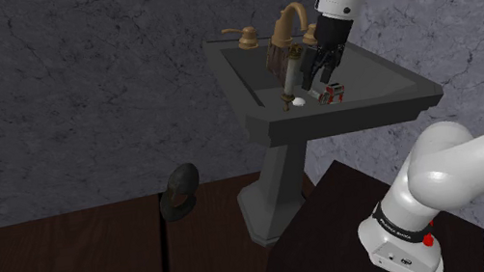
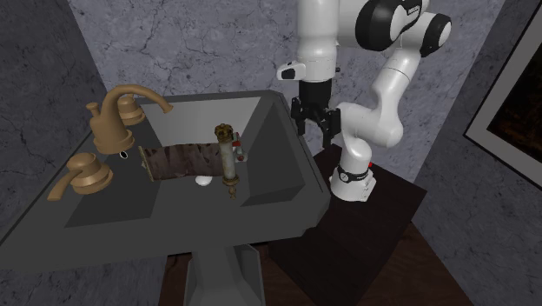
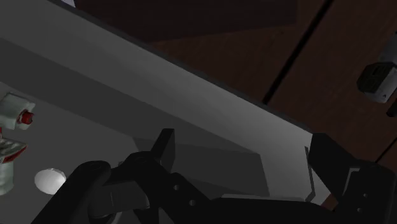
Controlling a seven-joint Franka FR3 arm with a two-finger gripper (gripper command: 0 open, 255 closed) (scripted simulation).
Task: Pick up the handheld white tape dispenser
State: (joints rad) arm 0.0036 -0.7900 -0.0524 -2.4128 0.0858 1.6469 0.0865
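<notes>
Wide-spread, the gripper hangs empty just above the sink rim, with only bare rim between its fingers. The dispenser, whitish with a red hub, lies down in the basin, off past one finger and lower than the tips, near a white knob and a brass-tipped tube. Open jaws likely suit an approach: they leave room to straddle the dispenser's body once the hand shifts sideways over it and drops, keeping clear of the tube.
</notes>
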